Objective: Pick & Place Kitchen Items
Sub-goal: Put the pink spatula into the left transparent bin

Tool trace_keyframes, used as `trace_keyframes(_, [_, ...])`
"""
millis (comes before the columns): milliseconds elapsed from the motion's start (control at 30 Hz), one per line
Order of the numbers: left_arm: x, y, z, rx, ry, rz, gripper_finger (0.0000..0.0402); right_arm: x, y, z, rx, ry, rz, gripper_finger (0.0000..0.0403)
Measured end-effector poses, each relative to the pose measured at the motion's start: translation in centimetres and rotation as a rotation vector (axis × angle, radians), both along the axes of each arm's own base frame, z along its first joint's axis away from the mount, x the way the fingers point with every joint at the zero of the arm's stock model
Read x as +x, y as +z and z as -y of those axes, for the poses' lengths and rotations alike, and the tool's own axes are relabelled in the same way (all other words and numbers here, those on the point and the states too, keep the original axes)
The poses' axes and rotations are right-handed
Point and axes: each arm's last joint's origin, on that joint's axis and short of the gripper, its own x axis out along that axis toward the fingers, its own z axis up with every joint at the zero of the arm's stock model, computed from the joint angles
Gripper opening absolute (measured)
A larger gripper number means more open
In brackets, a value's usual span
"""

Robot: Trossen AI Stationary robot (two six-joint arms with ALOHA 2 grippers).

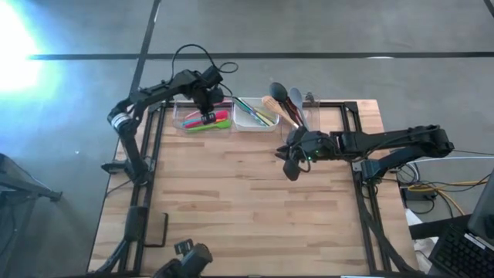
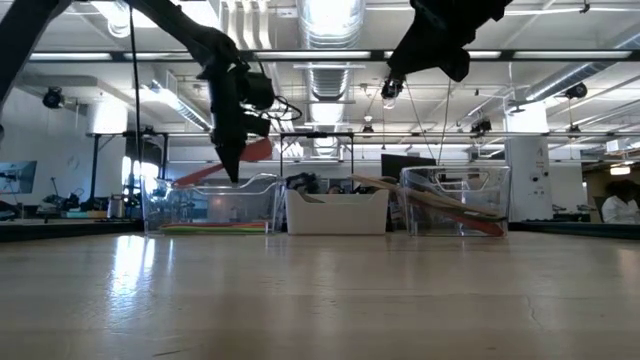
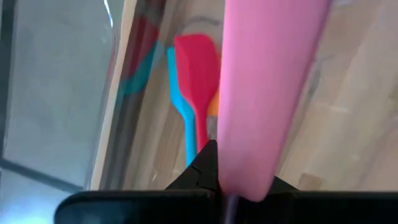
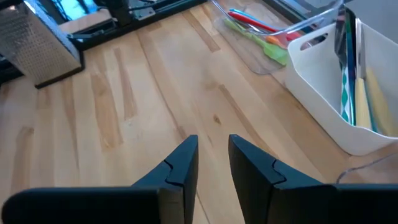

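Note:
My left gripper [image 1: 207, 117] hangs over the clear tub [image 1: 202, 122] at the table's far left, shut on a pink utensil [image 3: 267, 81]. In that tub lie red [image 3: 198, 68], blue and green utensils. A white tub [image 1: 255, 116] beside it holds more. Farther right, a second clear tub [image 2: 455, 200] holds a wooden spoon [image 1: 272, 102] and dark ladles leaning over its rim. My right gripper [image 4: 213, 155] hovers above the bare table's middle right [image 1: 292, 158], open, nothing between its fingers. My left gripper pinches the pink utensil between its two fingers [image 3: 202, 165], which come from above, pointing steeply down. The wide pink part [image 3: 249, 168] runs on from the fingers. In the low view the utensil [image 2: 212, 170] hangs slanted at the tub's rim height, one end lower.
The three tubs stand in a row along the far edge. Black frame rails [image 1: 363, 201] run down both sides of the wooden tabletop [image 1: 247, 208]. A metal mesh object [image 4: 37, 43] stands at the table's edge. A cable loops behind the left arm.

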Motion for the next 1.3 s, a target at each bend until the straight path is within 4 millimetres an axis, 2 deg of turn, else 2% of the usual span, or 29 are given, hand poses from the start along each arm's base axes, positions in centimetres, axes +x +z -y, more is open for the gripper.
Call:
trace_keyframes(267, [0.1,-1.9,-0.6,-0.026,0.016,-0.064,0.0007,-0.2,-1.1,0.0,0.015,-0.020,-0.028,0.0091])
trace_keyframes(600, [0.4,-6.3,-1.1,-0.101,0.018,-0.170,0.0007,0.0,-0.9,0.0,0.013,-0.021,0.015,0.0075])
trace_keyframes(800, [0.9,-8.6,-1.5,-0.145,0.015,-0.204,0.0007,0.0,-0.9,0.0,0.014,-0.022,0.017,0.0081])
trace_keyframes(1067, [1.1,-9.4,-1.7,-0.165,0.003,-0.212,0.0010,0.0,-0.9,0.0,0.016,-0.022,0.017,0.0093])
trace_keyframes(1300, [1.2,-8.4,-1.7,-0.134,-0.009,-0.190,0.0091,0.0,-0.9,0.0,0.016,-0.022,0.018,0.0086])
